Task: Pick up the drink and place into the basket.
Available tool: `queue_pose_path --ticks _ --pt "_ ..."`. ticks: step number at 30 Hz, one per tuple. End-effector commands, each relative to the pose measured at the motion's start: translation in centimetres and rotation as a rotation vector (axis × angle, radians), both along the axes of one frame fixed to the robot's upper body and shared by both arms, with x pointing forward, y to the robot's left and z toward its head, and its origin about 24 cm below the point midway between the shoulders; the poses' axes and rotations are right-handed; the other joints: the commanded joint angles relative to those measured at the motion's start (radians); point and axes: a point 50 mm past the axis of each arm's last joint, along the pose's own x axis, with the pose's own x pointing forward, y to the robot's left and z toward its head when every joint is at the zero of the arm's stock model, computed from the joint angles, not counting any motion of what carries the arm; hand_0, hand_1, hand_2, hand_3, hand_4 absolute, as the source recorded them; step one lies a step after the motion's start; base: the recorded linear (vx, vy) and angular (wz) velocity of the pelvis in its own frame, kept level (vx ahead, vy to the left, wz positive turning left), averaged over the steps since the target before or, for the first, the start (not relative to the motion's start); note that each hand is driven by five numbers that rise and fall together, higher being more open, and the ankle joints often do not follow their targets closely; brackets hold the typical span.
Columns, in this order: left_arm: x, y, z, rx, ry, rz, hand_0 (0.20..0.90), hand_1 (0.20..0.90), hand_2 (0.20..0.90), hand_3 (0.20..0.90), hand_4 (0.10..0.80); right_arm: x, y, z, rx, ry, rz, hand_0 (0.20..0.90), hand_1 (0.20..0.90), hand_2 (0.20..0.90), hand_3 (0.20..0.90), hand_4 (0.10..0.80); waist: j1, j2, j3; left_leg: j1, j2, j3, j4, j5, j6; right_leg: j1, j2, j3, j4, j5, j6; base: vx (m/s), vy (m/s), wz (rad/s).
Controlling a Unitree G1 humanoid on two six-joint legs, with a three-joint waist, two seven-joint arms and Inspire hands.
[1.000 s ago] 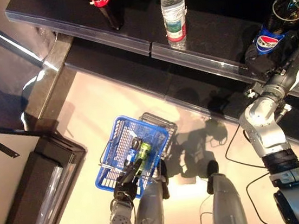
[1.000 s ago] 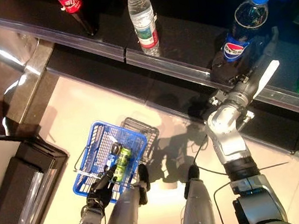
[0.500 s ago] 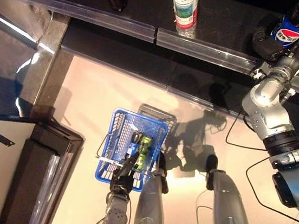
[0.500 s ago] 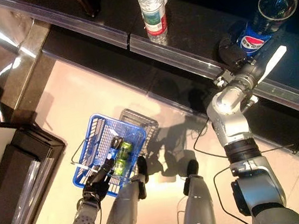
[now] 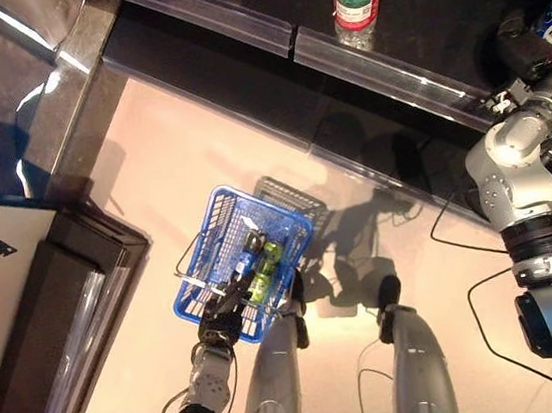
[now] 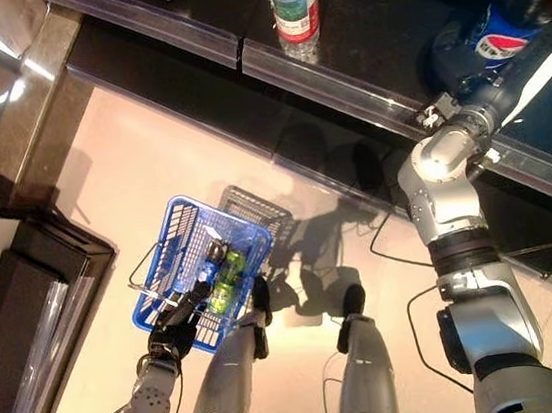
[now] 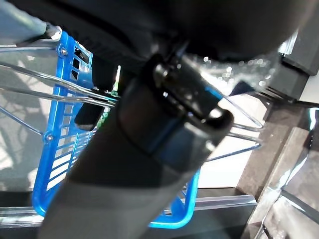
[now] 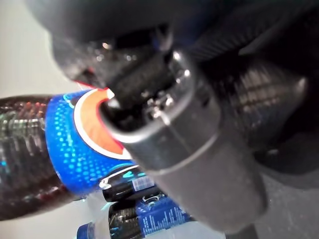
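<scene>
One cola bottle (image 6: 505, 22) w/ blue label, one water bottle (image 6: 296, 5) w/ red label, one blue basket (image 5: 221, 235); inside the basket at least two items, a green can (image 5: 264, 268) and a dark bottle w/ blue label (image 5: 245, 261), lying side by side. The cola bottle stands on the dark shelf (image 5: 435, 26) at far right, and the right hand (image 6: 458, 48) is curled round its lower body; the right wrist view shows dark fingers wrapped over the blue label, but the grip is still closing on it. The water bottle stands upright on the same shelf, well apart to the left, untouched. The shelf has a clear front lip (image 6: 341, 83) running along its edge. Below it is a pale glossy floor (image 5: 151, 171); a dark counter w/ a glass edge (image 5: 59, 324) sits at the left. The basket hangs low near the floor by its wire handle (image 7: 45, 84); the left hand (image 5: 224, 319) is at its near rim, fingers closed round that handle, as the left wrist view shows w/ wire passing under the dark fingers. A second basket-like grey grid (image 5: 290, 200) shows just behind the blue one; cannot tell if it is shadow or object.
</scene>
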Motion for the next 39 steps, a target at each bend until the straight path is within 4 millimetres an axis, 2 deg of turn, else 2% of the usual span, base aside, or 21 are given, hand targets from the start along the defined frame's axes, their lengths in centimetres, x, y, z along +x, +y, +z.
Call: queue_pose_path --ticks 1,5,12,15,16,20,28,29,34,39 --pt "-2.5 2.3 -0.6 0.054 -0.023 0.018 0.300 0.300 0.300 0.200 0.100 -2.3 -1.4 7.1 -0.031 -0.297 -0.057 0.300 0.300 0.300 0.200 0.100 0.000 -0.042 -0.014 -0.045 -0.008 -0.009 0.133 -0.054 0.022 0.012 -0.003 0.008 -0.059 0.076 -0.028 0.000 0.000 0.00" --pt "-2.4 2.5 -0.5 0.049 -0.027 0.023 0.300 0.300 0.300 0.200 0.100 -2.5 -1.6 6.7 -0.041 -0.288 -0.050 0.300 0.300 0.300 0.200 0.100 -0.009 -0.044 -0.014 -0.055 -0.007 -0.010 0.197 -0.075 0.025 -0.008 -0.001 0.016 0.009 0.047 -0.040 -0.016 0.016 0.02" --pt "-2.6 2.8 -0.3 0.024 -0.061 0.043 0.300 0.300 0.300 0.200 0.100 -3.0 -1.7 6.3 -0.063 -0.300 -0.045 0.300 0.300 0.300 0.200 0.100 -0.019 -0.044 -0.014 -0.033 -0.006 -0.014 0.211 -0.077 0.023 0.011 -0.002 0.023 0.027 0.036 -0.047 -0.004 0.006 0.00" --pt "-2.1 3.0 0.8 0.017 -0.133 0.060 0.300 0.300 0.300 0.200 0.100 -4.0 -0.9 6.7 -0.155 -0.340 -0.048 0.300 0.300 0.300 0.200 0.100 -0.027 -0.044 -0.014 -0.015 -0.002 -0.011 0.211 -0.069 0.021 0.025 0.001 0.025 0.035 0.031 -0.050 -0.034 0.019 -0.01" --pt "-1.9 3.2 1.3 0.022 -0.160 0.061 0.300 0.300 0.300 0.200 0.100 -4.8 -0.2 7.1 -0.242 -0.360 -0.055 0.300 0.300 0.300 0.200 0.100 -0.033 -0.047 -0.014 -0.001 0.003 -0.008 0.213 -0.065 0.019 0.040 0.005 0.024 0.041 0.025 -0.054 -0.046 0.012 -0.01" --pt "-1.9 3.9 2.0 0.016 -0.205 0.082 0.300 0.300 0.300 0.200 0.100 -6.3 1.2 7.4 -0.373 -0.394 -0.013 0.300 0.300 0.300 0.200 0.100 -0.049 -0.051 -0.014 0.030 0.017 -0.005 0.227 -0.045 0.007 0.082 0.012 0.026 0.052 0.009 -0.064 0.008 0.013 -0.02" --pt "-2.5 4.6 3.5 0.025 -0.307 0.096 0.300 0.300 0.300 0.200 0.100 -8.4 3.2 4.7 -0.544 -0.400 0.151 0.300 0.300 0.300 0.200 0.100 -0.070 -0.058 -0.046 0.099 0.038 0.001 0.218 0.006 -0.015 0.182 0.020 0.023 0.033 -0.010 -0.082 0.047 0.020 0.00" --pt "-2.6 4.7 4.1 0.033 -0.346 0.086 0.300 0.300 0.300 0.200 0.100 -9.0 4.1 3.8 -0.571 -0.403 0.225 0.300 0.300 0.300 0.200 0.100 -0.072 -0.063 -0.062 0.119 0.047 0.003 0.202 0.026 -0.021 0.213 0.025 0.019 0.015 -0.007 -0.087 0.043 -0.008 0.00" --pt "-2.7 4.4 5.7 0.065 -0.431 0.040 0.300 0.300 0.300 0.200 0.100 -9.7 6.6 1.8 -0.590 -0.385 0.468 0.300 0.300 0.300 0.200 0.100 -0.072 -0.070 -0.104 0.174 0.059 0.002 0.163 0.057 -0.035 0.290 0.038 0.013 -0.028 -0.008 -0.094 0.085 -0.002 -0.04" --pt "-2.6 3.7 7.4 0.103 -0.499 -0.003 0.300 0.300 0.300 0.200 0.100 -10.2 8.8 0.3 -0.588 -0.363 0.666 0.300 0.300 0.300 0.200 0.100 -0.061 -0.077 -0.143 0.227 0.055 -0.003 0.117 0.066 -0.037 0.356 0.045 0.007 -0.074 -0.003 -0.093 0.079 0.000 -0.01"
